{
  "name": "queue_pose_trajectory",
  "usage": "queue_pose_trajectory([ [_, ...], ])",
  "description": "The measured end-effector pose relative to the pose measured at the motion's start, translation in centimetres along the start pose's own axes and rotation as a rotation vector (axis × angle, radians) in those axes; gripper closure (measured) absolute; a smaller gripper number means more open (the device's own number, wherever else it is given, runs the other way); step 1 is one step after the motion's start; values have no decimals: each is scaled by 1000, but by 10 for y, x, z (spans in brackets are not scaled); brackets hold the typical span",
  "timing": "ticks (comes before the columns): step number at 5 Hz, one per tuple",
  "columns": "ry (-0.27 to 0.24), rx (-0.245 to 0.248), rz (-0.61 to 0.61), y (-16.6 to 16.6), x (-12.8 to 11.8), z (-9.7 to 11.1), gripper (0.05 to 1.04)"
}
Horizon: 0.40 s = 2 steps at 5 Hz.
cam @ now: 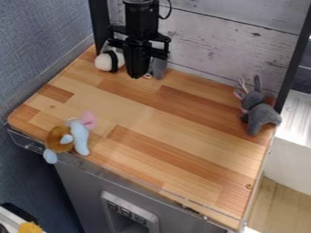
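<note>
Along the wooden tabletop's far edge, the gripper, fingers together, partly blocks a grey plush toy near a black-and-white plush; a grey plush rabbit sits right, a blue-and-brown plush front left.

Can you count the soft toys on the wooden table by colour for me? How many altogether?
Grey: 2, the long-eared toy and the grey toy partly hidden by the gripper
White and black: 1, the round toy
Light blue, brown and pink: 1, the mixed-colour toy
Total: 4, counting the partly hidden one as its own toy
</note>
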<state>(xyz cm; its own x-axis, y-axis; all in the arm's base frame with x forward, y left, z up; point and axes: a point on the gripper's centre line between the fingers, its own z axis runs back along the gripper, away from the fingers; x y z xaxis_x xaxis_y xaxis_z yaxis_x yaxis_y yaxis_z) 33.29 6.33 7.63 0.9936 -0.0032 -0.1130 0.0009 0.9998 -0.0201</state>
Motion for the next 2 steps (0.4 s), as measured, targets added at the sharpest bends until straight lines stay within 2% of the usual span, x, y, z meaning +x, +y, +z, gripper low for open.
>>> queue_pose_trajectory([
  [1, 2, 2, -126, 9, 7, -2, 988],
  [2, -1, 8, -297, 38, 24, 0, 844],
])
